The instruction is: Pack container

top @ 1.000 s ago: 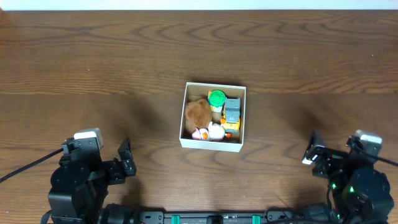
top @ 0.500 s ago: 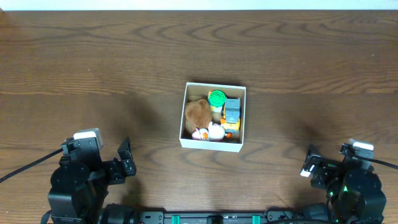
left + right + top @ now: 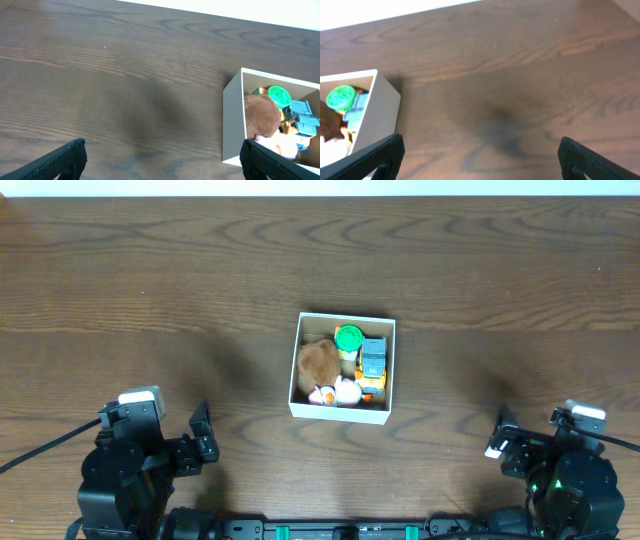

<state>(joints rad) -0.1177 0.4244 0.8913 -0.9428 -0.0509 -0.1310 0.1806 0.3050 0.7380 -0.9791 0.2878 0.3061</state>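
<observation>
The container [image 3: 338,413] sits in the middle of the wooden table [image 3: 150,280], far from every edge in view, with open wood on all four sides. The left gripper [image 3: 162,162] and right gripper [image 3: 477,157] hang near the front edge, well apart from the container, both with jaws spread wide and holding nothing. The thin white walls enclose a brown plush [image 3: 318,362], a green round toy [image 3: 349,338], a blue-grey toy [image 3: 373,358] and a white-and-pink toy [image 3: 338,392], packed close together.
</observation>
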